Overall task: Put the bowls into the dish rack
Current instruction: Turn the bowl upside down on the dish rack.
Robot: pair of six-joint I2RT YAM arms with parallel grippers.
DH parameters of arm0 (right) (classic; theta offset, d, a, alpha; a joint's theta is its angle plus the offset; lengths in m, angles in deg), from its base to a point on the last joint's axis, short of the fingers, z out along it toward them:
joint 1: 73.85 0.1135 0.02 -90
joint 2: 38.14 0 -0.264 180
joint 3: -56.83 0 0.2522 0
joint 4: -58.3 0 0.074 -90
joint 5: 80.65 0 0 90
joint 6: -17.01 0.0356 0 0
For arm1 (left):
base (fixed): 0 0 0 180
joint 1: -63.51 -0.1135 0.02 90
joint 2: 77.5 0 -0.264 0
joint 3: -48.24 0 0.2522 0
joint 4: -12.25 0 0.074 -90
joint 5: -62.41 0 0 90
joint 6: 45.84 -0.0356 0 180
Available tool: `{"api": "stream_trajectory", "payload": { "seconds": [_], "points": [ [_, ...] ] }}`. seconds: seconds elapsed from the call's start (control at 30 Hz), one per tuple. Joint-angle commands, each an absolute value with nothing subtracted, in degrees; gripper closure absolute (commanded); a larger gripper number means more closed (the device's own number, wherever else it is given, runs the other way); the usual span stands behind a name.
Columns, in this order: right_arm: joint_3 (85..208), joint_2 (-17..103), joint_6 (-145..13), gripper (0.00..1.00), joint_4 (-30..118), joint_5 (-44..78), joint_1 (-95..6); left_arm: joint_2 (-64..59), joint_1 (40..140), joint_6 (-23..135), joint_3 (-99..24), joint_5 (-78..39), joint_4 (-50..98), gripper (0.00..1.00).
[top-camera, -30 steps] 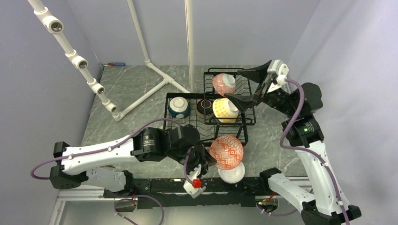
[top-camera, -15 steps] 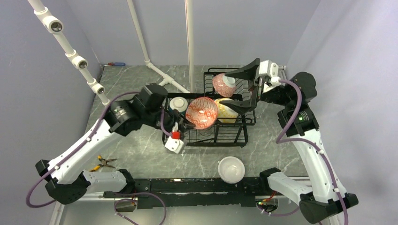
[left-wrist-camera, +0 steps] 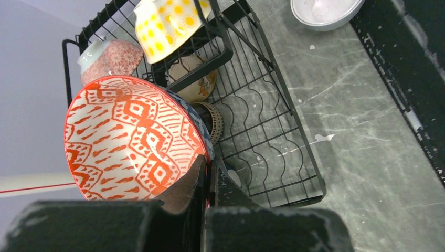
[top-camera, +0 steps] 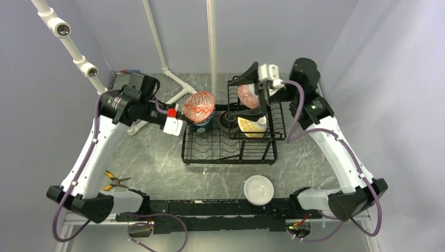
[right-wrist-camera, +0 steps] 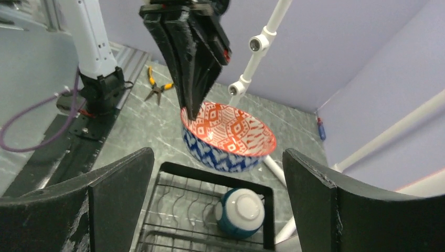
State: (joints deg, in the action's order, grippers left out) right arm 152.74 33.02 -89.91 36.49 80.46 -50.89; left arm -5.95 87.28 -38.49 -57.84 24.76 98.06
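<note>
orange-red diamond patterning covers the inside of a round ceramic bowl (top-camera: 198, 106) with a blue-patterned outside, and the left gripper (left-wrist-camera: 206, 169) has its two black fingers pinched tight on that bowl's rim. the bowl is tilted in the air over the left rear corner of the black wire dish rack (top-camera: 229, 161), above and apart from a teal-and-white bowl (right-wrist-camera: 240, 210) that sits upside down in the rack's wide lower tray. the right gripper (top-camera: 237, 94) hangs over the smaller raised basket with its fingers spread wide and nothing between them. in that basket a pink-patterned bowl (top-camera: 246, 96) lies at the back and a yellow-dotted bowl (top-camera: 252, 126) at the front, both on their sides. a dark brown-patterned bowl (top-camera: 228, 121) sits upside down in the lower tray, just beside the basket. a plain white bowl (top-camera: 258, 190) sits upright on the grey marbled table (top-camera: 152, 152), near the front edge and well apart from the rack. yellow-handled pliers (top-camera: 113, 181) lie at the table's left.
</note>
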Motion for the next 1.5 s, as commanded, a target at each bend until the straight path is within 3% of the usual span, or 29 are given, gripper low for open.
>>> {"api": "stream_trajectory", "payload": {
  "seconds": [0.0,0.27,0.73,0.83,0.93,0.97,1.03,1.07,1.27,1.3,1.33,1.4,1.47],
  "points": [
    [160.61,36.17,-117.54,0.02,17.68,71.76,-44.37,-0.35,83.84,-47.06,-66.1,38.38,109.38,0.97],
    [158.84,38.86,-135.26,0.01,13.26,59.53,-36.82,4.13,82.84,-47.01,-70.52,39.41,115.72,0.97],
    [158.58,45.47,-142.18,0.18,10.94,46.35,-28.35,4.62,82.85,-43.31,-72.1,40.12,116.09,0.97],
    [157.81,45.35,-142.41,0.33,11.52,45.14,-27.66,5.06,82.79,-42.61,-72.56,38.34,116.18,0.97],
    [156.1,44.51,-142.4,0.54,13.49,43.43,-27.2,5.06,82.84,-41.99,-72.04,37.06,115.29,0.97],
    [155.54,44.22,-142.3,0.63,14.31,43.15,-27.11,4.86,82.84,-41.42,-71.38,36.75,114.18,0.97],
    [154.46,43.69,-141.26,0.94,16.42,42.52,-27.11,4.22,82.85,-40.87,-70.2,36.41,112.05,0.97],
    [153.84,43.35,-140.48,1.0,17.52,42.22,-27.14,3.73,82.83,-40.22,-69.49,36.21,110.67,0.97],
    [153.68,43.42,-138.83,1.0,19.25,41.96,-27.18,0.0,82.84,-36.11,-63.75,34.53,100.21,0.97],
    [153.79,43.45,-138.21,1.0,19.65,41.93,-27.15,-0.7,82.84,-35.84,-62.75,33.86,98.64,0.94],
    [153.96,43.49,-137.79,1.0,20.01,41.85,-27.2,-1.52,82.86,-35.7,-61.82,33.05,97.22,0.81],
    [154.34,43.34,-137.03,1.0,20.33,41.72,-27.42,-3.47,82.79,-35.32,-59.56,31.04,93.97,0.43],
    [155.28,43.45,-136.3,1.0,19.81,42.77,-27.89,-6.25,82.84,-35.44,-56.54,28.81,89.74,0.22]
  ]
}}
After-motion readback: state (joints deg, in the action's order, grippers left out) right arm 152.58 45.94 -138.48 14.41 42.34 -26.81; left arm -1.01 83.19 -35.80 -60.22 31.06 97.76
